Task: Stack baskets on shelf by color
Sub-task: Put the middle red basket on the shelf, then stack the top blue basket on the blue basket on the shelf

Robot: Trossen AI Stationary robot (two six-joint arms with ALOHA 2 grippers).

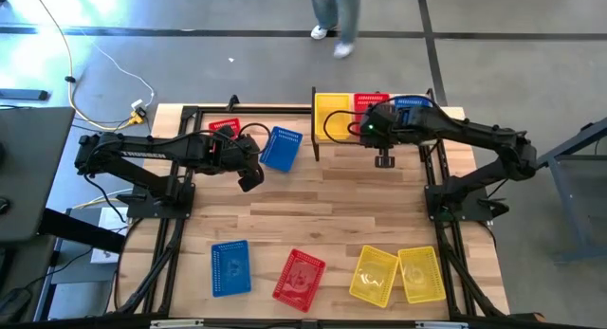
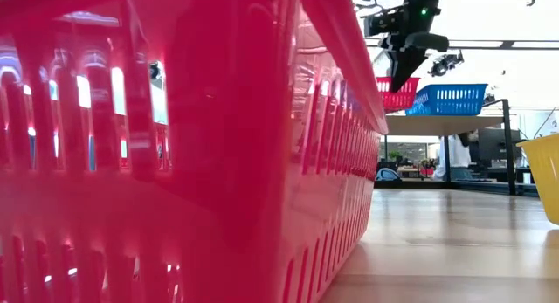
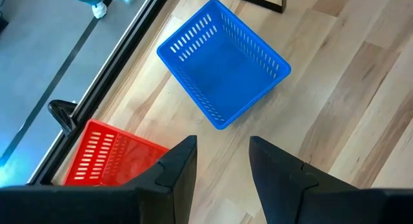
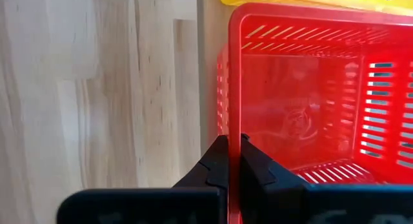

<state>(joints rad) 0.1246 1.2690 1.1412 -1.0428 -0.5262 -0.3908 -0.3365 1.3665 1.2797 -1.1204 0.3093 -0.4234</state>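
Observation:
The shelf (image 2: 445,124) stands at the table's far right and carries a yellow basket (image 1: 332,114), a red basket (image 4: 303,88) and a blue basket (image 2: 450,99) side by side. My right gripper (image 4: 236,162) is over the shelf's near edge, shut on the red basket. My left gripper (image 3: 219,166) hangs open above the bare table at the far left. Just beyond its fingers lie another blue basket (image 3: 222,62) and another red basket (image 3: 113,159), both bottom down on the table. My right gripper pinches the rim of the red basket's near wall (image 4: 236,121) between its two fingers, one finger inside the basket and one outside. The fingers slant down from above. The basket stays upright between the yellow and blue ones; whether its bottom rests on the shelf I cannot tell.
Along the table's near edge lie a blue basket (image 1: 230,267), a red basket (image 1: 300,275) and two yellow baskets (image 1: 375,272) (image 1: 422,274). The red one fills most of the low view (image 2: 175,146). A person's legs (image 1: 337,16) show beyond the far edge.

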